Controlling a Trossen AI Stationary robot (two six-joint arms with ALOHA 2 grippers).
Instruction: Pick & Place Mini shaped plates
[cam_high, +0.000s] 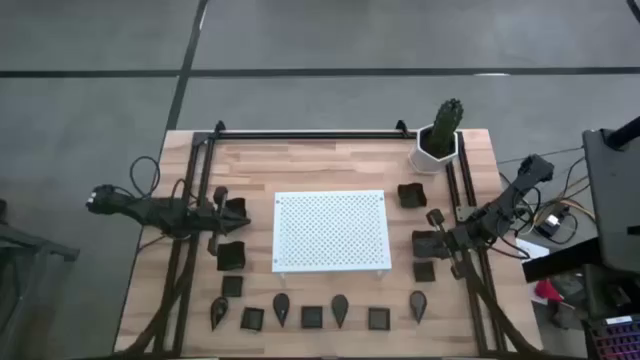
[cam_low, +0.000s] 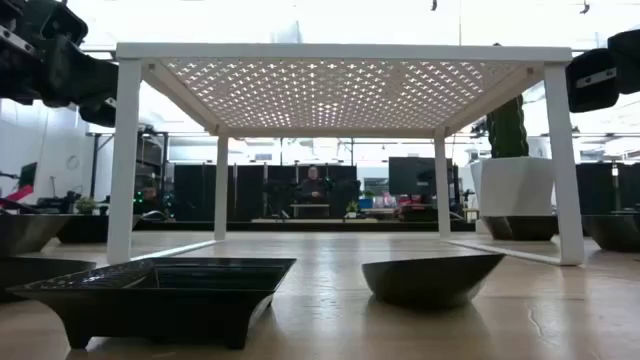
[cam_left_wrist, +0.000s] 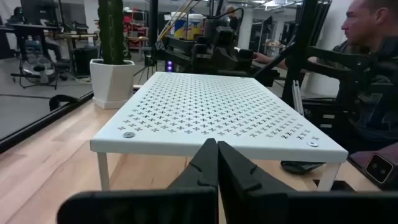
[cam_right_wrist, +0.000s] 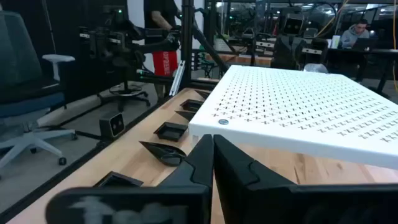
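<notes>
My left claw (cam_high: 240, 212) and right claw (cam_high: 424, 240) hang pinched shut and empty either side of the white perforated board (cam_high: 331, 231), while the small black square and teardrop plates (cam_high: 312, 316) line the wooden desk (cam_high: 330, 165) around it, seemingly light, rigid, slick, best nipped by a raised rim, no lettering readable.

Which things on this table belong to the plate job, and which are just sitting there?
Job:
mini shaped plates, square and teardrop, along the near edge and both sides of the board
left gripper, right gripper, both shut, empty

Bystanders:
white perforated board
cactus pot
</notes>
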